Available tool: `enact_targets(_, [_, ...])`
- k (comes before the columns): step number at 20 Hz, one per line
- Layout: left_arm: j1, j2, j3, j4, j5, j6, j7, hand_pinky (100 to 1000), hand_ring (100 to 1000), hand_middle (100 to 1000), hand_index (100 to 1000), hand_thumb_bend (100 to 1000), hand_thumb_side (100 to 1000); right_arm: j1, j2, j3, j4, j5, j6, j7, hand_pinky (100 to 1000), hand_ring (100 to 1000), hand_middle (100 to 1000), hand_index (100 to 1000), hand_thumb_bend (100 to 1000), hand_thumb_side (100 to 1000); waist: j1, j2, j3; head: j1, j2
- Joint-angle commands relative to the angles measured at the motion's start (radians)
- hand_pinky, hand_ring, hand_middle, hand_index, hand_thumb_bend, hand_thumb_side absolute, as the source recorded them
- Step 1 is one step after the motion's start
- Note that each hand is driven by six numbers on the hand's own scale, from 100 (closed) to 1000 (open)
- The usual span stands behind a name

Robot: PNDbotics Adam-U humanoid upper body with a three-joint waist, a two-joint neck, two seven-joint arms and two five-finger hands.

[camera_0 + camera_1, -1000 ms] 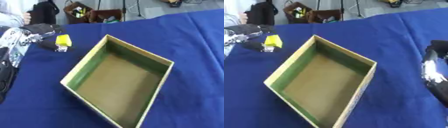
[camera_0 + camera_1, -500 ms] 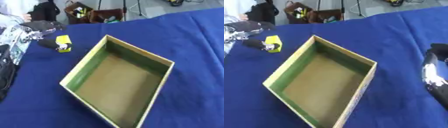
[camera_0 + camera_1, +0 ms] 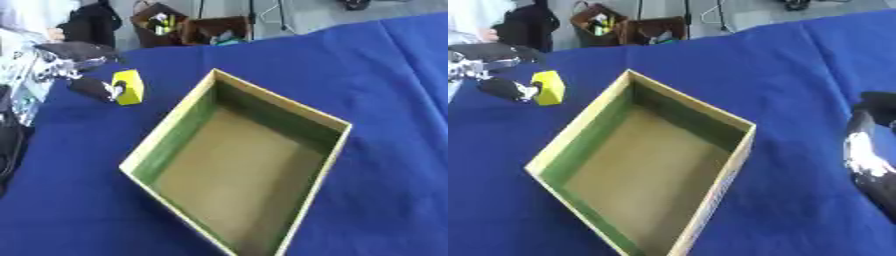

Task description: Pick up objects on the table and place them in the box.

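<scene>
- Your right hand rests at the right edge of the right eye view, low over the tabletop, well apart from the box; you cannot tell from here whether its fingers are curled or straight.
- The box sits open in the middle of the blue tabletop, turned corner-on to you, with green inner walls and a bare brown floor.
- Nothing shows inside it.
- Past the box's left side, your left hand comes in from the left edge and pinches a small yellow block between a dark finger and thumb.
- The block is just beside the box's far left wall, outside it; you cannot tell whether it touches the cloth or hangs just above it.
- Beyond the tabletop's far edge stand some brown bins on the floor.
</scene>
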Motion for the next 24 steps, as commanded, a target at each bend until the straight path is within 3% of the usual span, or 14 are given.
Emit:
enact_targets(1, [-0.025,0.055,0.020,-0.014,0.023,0.003,-0.021,870,967,1000,1000,449,796,-0.001,-0.021,0.000,-0.015,0.015,0.002,0.001,733,666,594,739,100,424,-0.002,-0.017,-0.002,0.001,-0.017])
enact_targets(3, [-0.026,0.060,0.022,-0.019,0.032,0.005,-0.022,868,967,1000,1000,482,812,0.000,-0.021,0.002,-0.015,0.017,0.003,0.002,733,665,593,738,100,424,0.000,-0.013,-0.004,0.002,-0.021])
enact_targets(4, [-0.026,0.063,0.023,-0.023,0.032,0.006,-0.018,871,970,1000,1000,570,848,0.000,-0.021,0.004,-0.015,0.018,0.004,0.004,734,663,591,737,100,424,0.001,-0.010,-0.005,0.003,-0.024])
enact_targets(6, [-0.026,0.066,0.024,-0.031,0.022,0.006,-0.003,871,970,1000,1000,570,848,0.000,-0.020,0.006,-0.015,0.020,0.004,0.007,734,663,591,737,100,424,0.002,-0.008,-0.007,0.004,-0.027])
enact_targets(7, [-0.028,0.070,0.026,-0.037,0.009,0.009,0.012,872,975,1000,1000,785,972,-0.001,-0.020,0.008,-0.015,0.020,0.004,0.008,734,660,588,736,100,424,0.003,-0.005,-0.009,0.006,-0.031])
enact_targets(13, [-0.027,0.079,0.040,-0.028,-0.056,0.014,0.093,864,971,1000,1000,737,936,-0.010,-0.021,0.018,-0.015,0.022,0.001,0.018,735,657,585,735,100,426,0.009,0.012,-0.030,0.016,-0.053])
enact_targets(24, [-0.021,0.101,0.050,0.003,-0.057,0.016,0.035,875,979,1000,1000,576,792,-0.013,-0.024,0.023,-0.015,0.029,-0.002,0.021,736,653,581,735,100,426,0.017,0.034,-0.043,0.023,-0.053])
